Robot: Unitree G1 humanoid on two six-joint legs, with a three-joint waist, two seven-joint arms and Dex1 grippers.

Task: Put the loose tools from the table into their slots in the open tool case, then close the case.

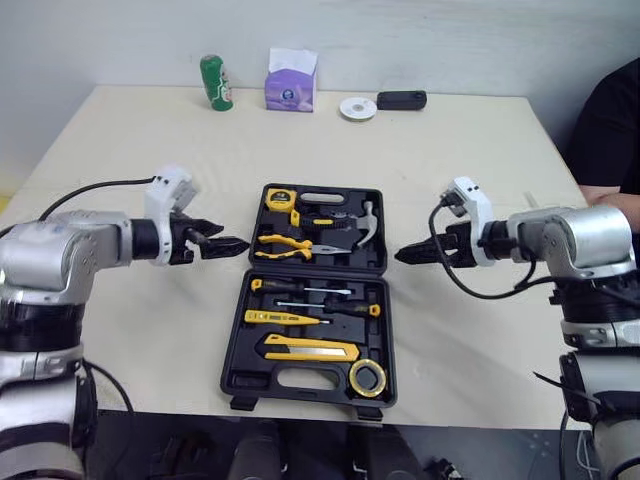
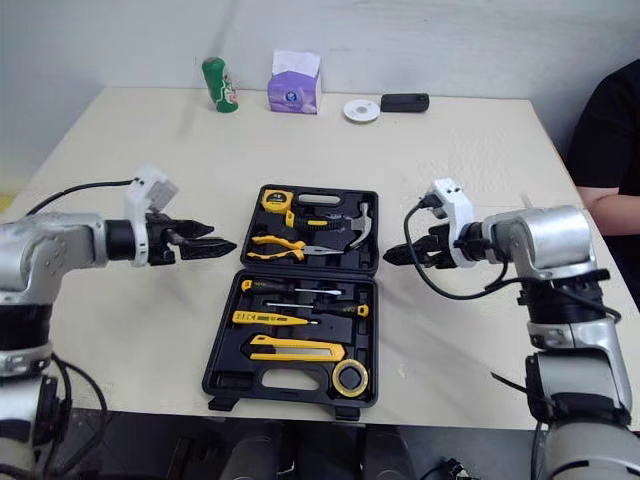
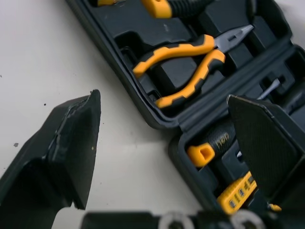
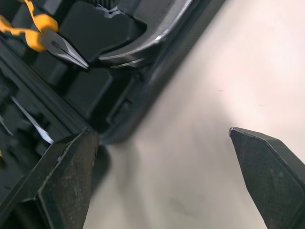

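The black tool case [image 1: 232, 340] lies open flat in the middle of the table, lid half farther from me. In its slots I see a tape measure [image 1: 279, 197], yellow-handled pliers [image 1: 285, 243], a hammer [image 1: 365, 225], screwdrivers [image 1: 300, 290], a yellow knife [image 1: 305, 348] and a tape roll [image 1: 368, 377]. My left gripper [image 1: 235, 242] hovers open just left of the case's hinge line, with the pliers [image 3: 186, 67] beyond its fingers. Just right of the case, my right gripper [image 1: 405, 255] is open too, near the hammer head [image 4: 143, 43]. Both hold nothing.
Along the table's far edge stand a green can [image 1: 216, 81], a purple tissue box [image 1: 291, 80], a white disc [image 1: 358, 108] and a black device [image 1: 401, 100]. A person in black [image 1: 612, 130] sits at the far right corner. Bare tabletop [image 1: 150, 330] flanks the case.
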